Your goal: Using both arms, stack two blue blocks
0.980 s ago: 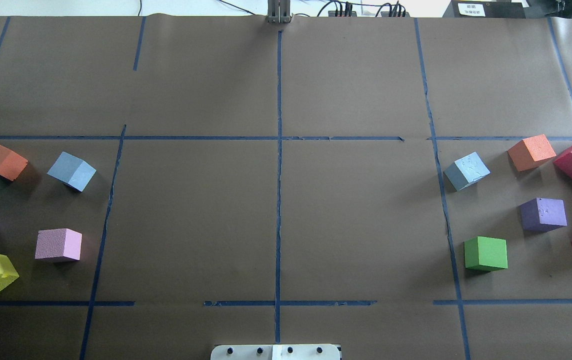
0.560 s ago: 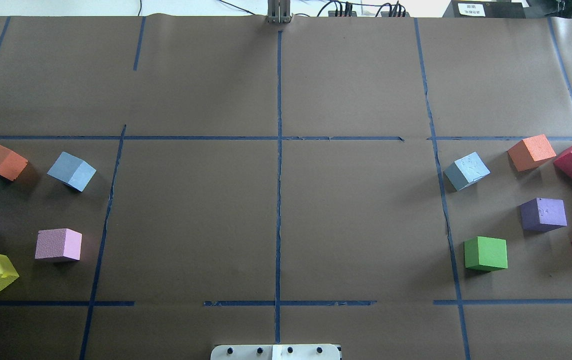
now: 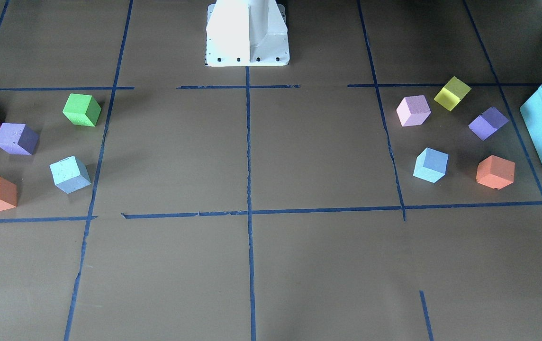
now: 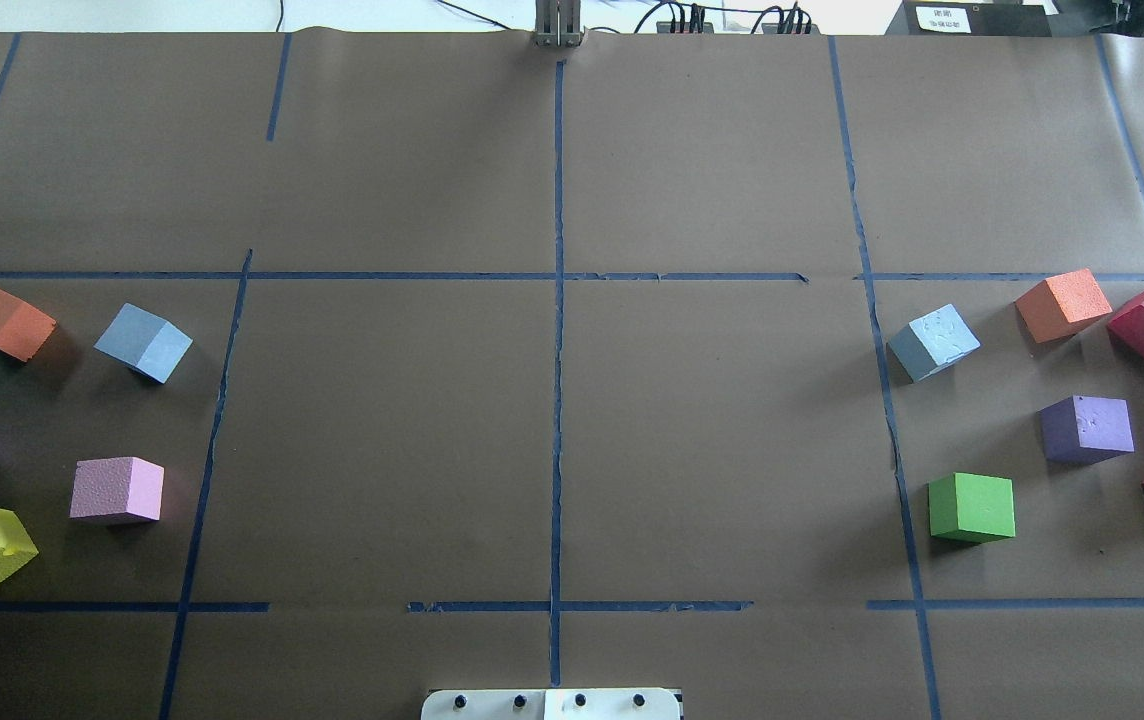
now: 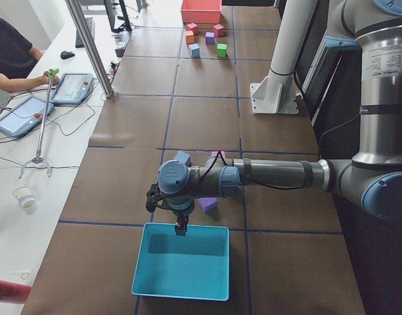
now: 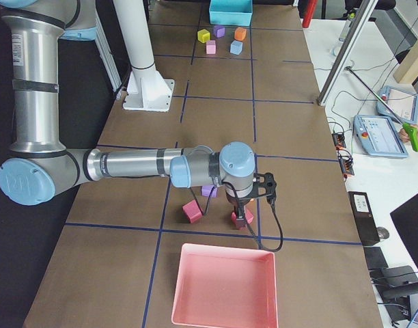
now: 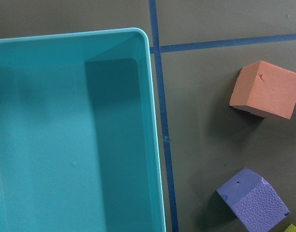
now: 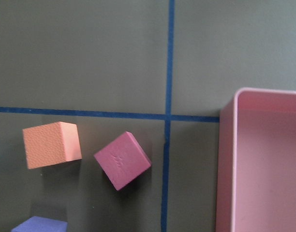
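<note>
Two pale blue blocks lie far apart on the brown table. One blue block (image 4: 143, 342) sits at the left, but at the right in the front-facing view (image 3: 431, 165). The pitted blue block (image 4: 934, 341) sits at the right, but at the left in the front-facing view (image 3: 69, 174). Neither arm shows in the overhead or front-facing views. In the left side view my left gripper (image 5: 180, 227) hangs over the far rim of a teal box. In the right side view my right gripper (image 6: 242, 207) hangs over a crimson cube. I cannot tell whether either is open or shut.
A teal box (image 7: 153, 121) stands at the table's left end and a pink tray (image 6: 223, 287) at the right end. Orange (image 4: 2, 320), purple, pink and yellow cubes lie near the left blue block. Orange (image 4: 1062, 304), crimson, purple and green cubes lie near the right one.
</note>
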Available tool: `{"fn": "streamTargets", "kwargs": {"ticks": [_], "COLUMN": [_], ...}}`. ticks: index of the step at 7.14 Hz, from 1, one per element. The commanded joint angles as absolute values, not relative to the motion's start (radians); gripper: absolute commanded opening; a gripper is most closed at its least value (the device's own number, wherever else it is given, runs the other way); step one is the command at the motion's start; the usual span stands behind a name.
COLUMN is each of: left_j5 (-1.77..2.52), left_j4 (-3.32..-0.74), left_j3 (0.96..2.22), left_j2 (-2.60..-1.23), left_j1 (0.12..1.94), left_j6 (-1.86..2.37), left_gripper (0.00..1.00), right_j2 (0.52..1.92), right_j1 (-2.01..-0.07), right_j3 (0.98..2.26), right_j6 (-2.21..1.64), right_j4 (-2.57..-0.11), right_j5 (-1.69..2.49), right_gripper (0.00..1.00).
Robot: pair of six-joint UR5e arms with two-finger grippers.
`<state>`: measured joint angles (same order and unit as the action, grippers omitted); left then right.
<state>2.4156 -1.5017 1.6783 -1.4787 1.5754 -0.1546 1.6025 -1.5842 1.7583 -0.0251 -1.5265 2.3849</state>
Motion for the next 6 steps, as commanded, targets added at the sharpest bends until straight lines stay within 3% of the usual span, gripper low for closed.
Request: {"fn": "streamTargets", "kwargs": {"ticks": [1, 4, 6], "left_j5": [2.418, 2.419, 2.419], "left_j4": [-1.502, -1.503, -1.503], "left_j3": [1.683, 1.683, 1.683], "left_j2": [-1.479, -1.479, -1.477], "left_j1": [1.575, 1.575, 1.575], "left_j6": [-0.153, -0.155, -0.155], "left_gripper": [1.00, 1.00, 1.00], "right_j2": [1.560, 1.502, 1.502], "right_j1": [-1.460, -1.258, -1.153], "right_j3": [1.871, 1.934, 1.902], "right_j6": [-0.028, -0.222, -0.244], "right_j4": [-1.529, -1.519, -1.405], "right_j5": [2.402, 2.398, 2.311], "right_gripper": [1.00, 1.00, 1.00]}}
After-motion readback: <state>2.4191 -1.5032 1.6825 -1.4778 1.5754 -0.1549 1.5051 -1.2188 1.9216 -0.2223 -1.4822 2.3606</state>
